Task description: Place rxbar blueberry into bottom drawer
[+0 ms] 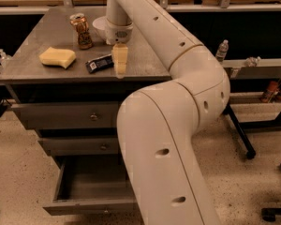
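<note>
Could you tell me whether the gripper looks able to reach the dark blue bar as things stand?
Probably yes: the gripper hangs close beside the bar, which lies flat and uncovered on the cabinet top. The sponge and the can sit apart from it, leaving the way free.

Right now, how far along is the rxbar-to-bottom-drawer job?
Done: the bottom drawer is pulled open. In hand: the gripper is down at the cabinet top, right beside the rxbar blueberry, which lies flat there and is not lifted. Left: grasp the bar, carry it down, release it in the drawer.
</note>
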### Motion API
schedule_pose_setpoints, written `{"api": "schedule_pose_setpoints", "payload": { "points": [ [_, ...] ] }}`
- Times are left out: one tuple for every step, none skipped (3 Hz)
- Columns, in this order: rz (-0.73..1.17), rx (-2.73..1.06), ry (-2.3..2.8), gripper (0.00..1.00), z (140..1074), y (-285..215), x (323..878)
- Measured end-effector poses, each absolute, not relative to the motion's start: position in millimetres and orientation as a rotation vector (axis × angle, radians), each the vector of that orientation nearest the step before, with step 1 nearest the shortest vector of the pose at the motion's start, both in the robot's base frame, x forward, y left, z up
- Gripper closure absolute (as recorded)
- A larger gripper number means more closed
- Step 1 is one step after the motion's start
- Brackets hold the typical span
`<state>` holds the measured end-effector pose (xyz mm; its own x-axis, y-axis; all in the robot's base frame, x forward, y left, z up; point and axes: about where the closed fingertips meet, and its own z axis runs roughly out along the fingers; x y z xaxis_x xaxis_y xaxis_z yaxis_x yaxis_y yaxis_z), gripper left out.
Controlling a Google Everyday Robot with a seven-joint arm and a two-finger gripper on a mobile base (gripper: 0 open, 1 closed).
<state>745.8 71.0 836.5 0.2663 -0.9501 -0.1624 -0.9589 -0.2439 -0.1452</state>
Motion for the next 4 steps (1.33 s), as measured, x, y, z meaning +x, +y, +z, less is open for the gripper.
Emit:
{"api": "schedule_pose_setpoints", "payload": {
  "points": [
    [0.088,-2.329,1.777,0.1,823,80,751],
    [0.117,-2.34,1.771,0.23,816,88,751],
    [0.127,-2.347,1.768,0.22,816,91,749],
    [0.138,-2.354,1.78,0.21,823,95,737]
  ]
}}
